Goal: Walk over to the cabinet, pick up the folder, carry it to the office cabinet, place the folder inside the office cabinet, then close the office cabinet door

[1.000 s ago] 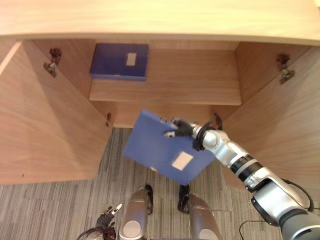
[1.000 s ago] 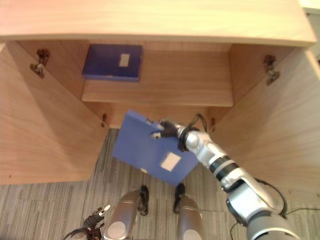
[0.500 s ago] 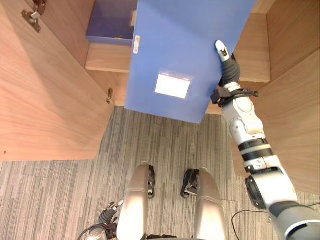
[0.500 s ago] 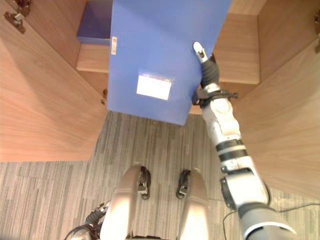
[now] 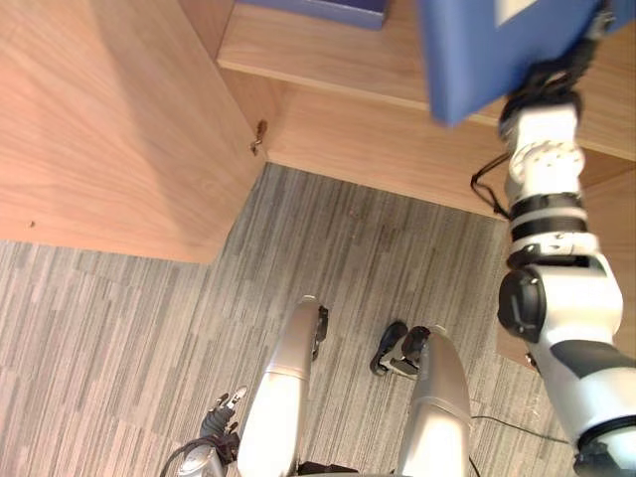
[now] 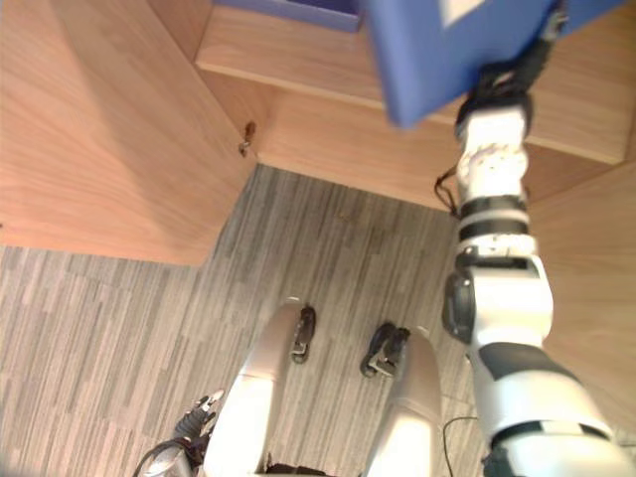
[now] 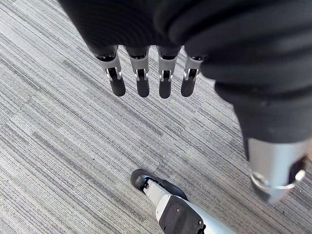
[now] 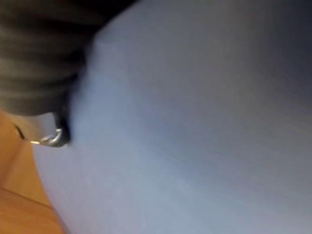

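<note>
Placement underway: right hand (image 5: 555,78) bears the folder (image 5: 477,50) before the shelf (image 5: 328,65), grip hidden, cannot tell; next, slide it in. Left hand (image 7: 146,73) hangs slack.

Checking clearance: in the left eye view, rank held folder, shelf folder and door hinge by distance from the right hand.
1. Held folder, against the right hand.
2. Shelf folder, up left.
3. Door hinge, farthest left.

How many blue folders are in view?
2. One folder lies on the cabinet shelf at the top edge; the second folder is up against the right hand. Others may be hidden.
</note>
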